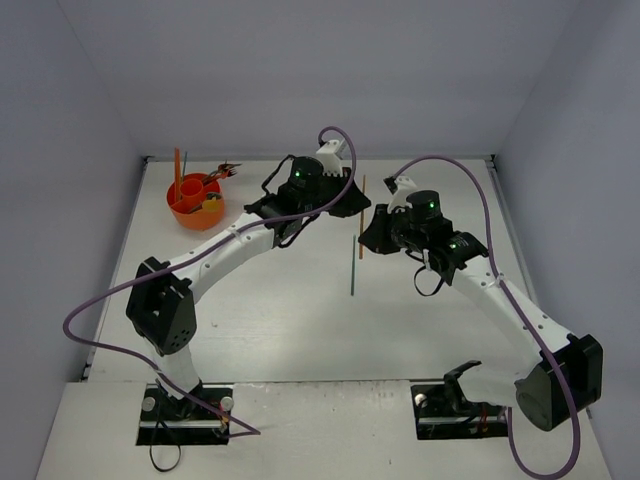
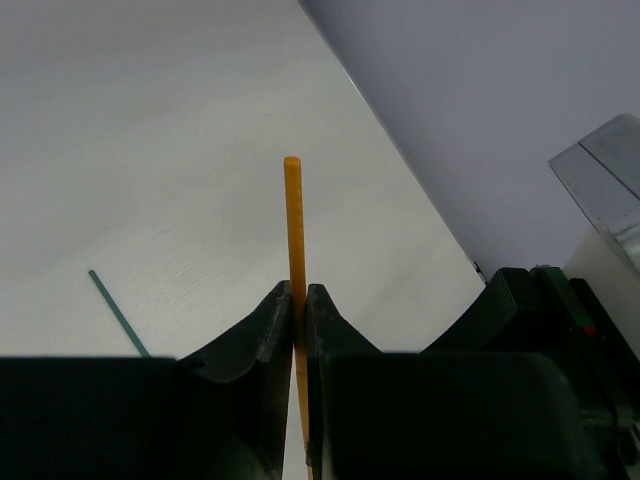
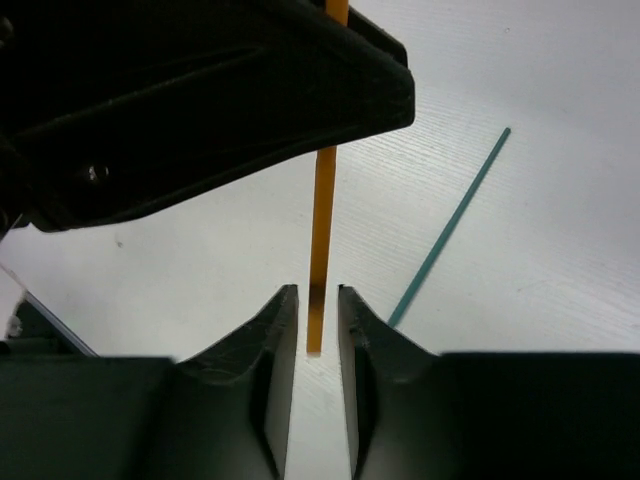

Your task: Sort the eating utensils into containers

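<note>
An orange chopstick (image 2: 293, 220) stands pinched between my left gripper's (image 2: 299, 290) jaws, which are shut on it. From above, this chopstick (image 1: 363, 185) runs between the two grippers at the table's middle back. Its lower end (image 3: 322, 230) sits between the fingers of my right gripper (image 3: 317, 292), with a narrow gap on each side, so that gripper is slightly open and not touching it. A teal chopstick (image 1: 353, 265) lies flat on the table just below them. The orange-red cup (image 1: 178, 212) at the back left holds several utensils (image 1: 210, 180).
The left gripper's black body (image 3: 200, 90) hangs close above the right gripper. The teal chopstick (image 3: 450, 225) lies on the near side of the right fingers. Grey walls enclose the white table (image 1: 260, 320) at the back and both sides.
</note>
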Robot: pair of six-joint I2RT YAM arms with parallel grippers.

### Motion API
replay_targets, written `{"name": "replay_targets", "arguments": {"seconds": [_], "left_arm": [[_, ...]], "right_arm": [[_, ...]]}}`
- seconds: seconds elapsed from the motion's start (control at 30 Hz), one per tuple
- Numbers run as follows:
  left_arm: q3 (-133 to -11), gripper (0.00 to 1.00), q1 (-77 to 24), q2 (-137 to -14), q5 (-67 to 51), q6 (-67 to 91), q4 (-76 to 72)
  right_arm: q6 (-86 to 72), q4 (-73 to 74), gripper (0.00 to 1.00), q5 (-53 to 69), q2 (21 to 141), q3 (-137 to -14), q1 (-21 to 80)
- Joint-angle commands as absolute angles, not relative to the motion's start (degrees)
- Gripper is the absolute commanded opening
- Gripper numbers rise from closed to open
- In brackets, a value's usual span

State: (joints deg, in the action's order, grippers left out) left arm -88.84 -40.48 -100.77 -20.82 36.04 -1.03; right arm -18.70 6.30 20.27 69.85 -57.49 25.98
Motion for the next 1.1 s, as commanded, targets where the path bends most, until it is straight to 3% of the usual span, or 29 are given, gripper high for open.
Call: {"name": "replay_targets", "arguments": {"seconds": [0.0, 0.1, 0.27, 0.53, 0.73, 1.07], "left_arm": [[-91.4, 0.00, -40.5, -98.5, -19.4, 34.1, -5.6], [-91.3, 0.00, -39.7, -97.4, -18.4, 31.9, -4.7], [-91.3, 0.00, -32.7, -93.8, -16.8, 26.8, -0.5], [-93.3, 0.00, -9.4, -87.8, -11.2, 11.1, 9.9], [-96.0, 0.00, 4.6, -92.0, -9.5, 3.7, 4.5], [-99.1, 0.00, 10.8, -104.3, -11.9, -0.3, -7.4]], "right_arm": [[-17.8, 1.8, 0.30, 21.9, 68.6, -59.2, 26.3], [-17.8, 1.9, 0.59, 21.6, 68.6, -59.2, 26.3], [-17.9, 2.0, 0.76, 20.5, 68.1, -58.3, 26.3], [-17.9, 2.5, 0.81, 17.4, 67.7, -55.3, 25.8], [-17.4, 2.6, 0.82, 17.1, 68.1, -54.3, 25.4], [-17.1, 3.3, 0.82, 17.2, 69.2, -54.4, 25.0]]}}
